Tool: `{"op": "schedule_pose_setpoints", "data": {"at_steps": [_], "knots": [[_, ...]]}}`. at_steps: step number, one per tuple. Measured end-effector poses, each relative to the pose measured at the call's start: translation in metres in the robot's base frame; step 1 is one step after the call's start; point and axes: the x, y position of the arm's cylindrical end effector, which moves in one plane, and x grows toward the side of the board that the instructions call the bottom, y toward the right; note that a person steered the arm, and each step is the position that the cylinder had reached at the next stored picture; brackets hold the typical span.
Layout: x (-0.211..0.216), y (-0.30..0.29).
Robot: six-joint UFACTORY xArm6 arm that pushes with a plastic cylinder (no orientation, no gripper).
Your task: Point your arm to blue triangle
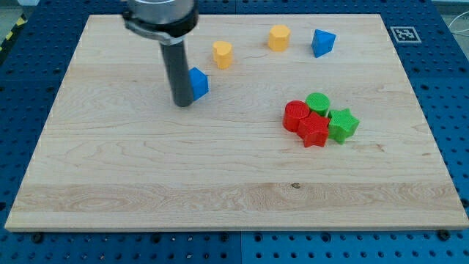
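Observation:
The blue triangle lies near the view's top right of the wooden board. My rod comes down from the view's top left, and my tip rests on the board far to the left of the blue triangle. The tip stands right beside a second blue block, which is partly hidden by the rod, so its shape is unclear. Whether tip and block touch cannot be told.
Two yellow blocks lie near the top: one just right of the rod, one next to the blue triangle. At centre right is a tight cluster: a red cylinder, a red star, a green cylinder, a green star.

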Motion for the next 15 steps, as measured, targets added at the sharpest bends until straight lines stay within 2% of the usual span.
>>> {"op": "schedule_pose_setpoints", "data": {"at_steps": [2, 4, 5, 6, 7, 8, 11, 12, 15], "knots": [[-0.084, 0.007], [-0.096, -0.009], [-0.103, -0.051], [-0.134, -0.075], [-0.196, -0.073], [-0.223, -0.059], [-0.223, -0.021], [-0.221, 0.017], [-0.218, 0.253]]}}
